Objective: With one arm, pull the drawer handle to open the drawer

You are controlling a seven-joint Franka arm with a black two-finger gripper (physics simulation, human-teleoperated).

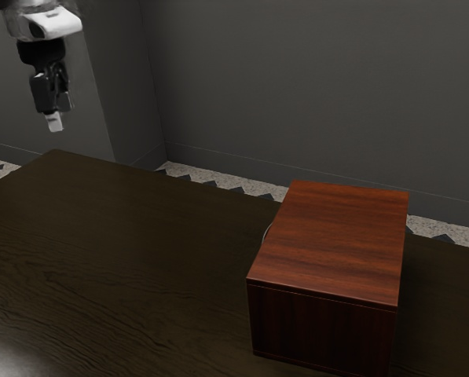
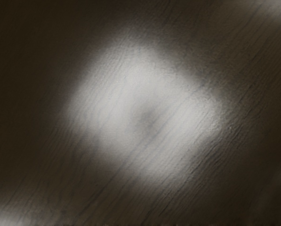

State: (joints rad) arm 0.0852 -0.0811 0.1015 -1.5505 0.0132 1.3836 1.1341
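1. Gripper (image 1: 53, 116) hangs high over the dark wooden surface (image 1: 100, 251), near its far corner; clenched or released, I cannot tell.
2. Drawer box (image 1: 336, 243) sits well apart, toward the exterior view's right.

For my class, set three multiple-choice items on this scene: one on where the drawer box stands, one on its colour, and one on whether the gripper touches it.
1. In the exterior view, the drawer box stands on the table toward: A the view's left; B the view's right; C the table's near left corner.
2. The drawer box is: A reddish-brown; B white; C green.
3. The gripper is: A pressed on the box's top; B lying on the table; C up in the air, apart from the box.

Answers:
1 B: it sits at the lower right.
2 A: its top shows red-brown wood grain.
3 C: it hangs at the upper left, far from the box.
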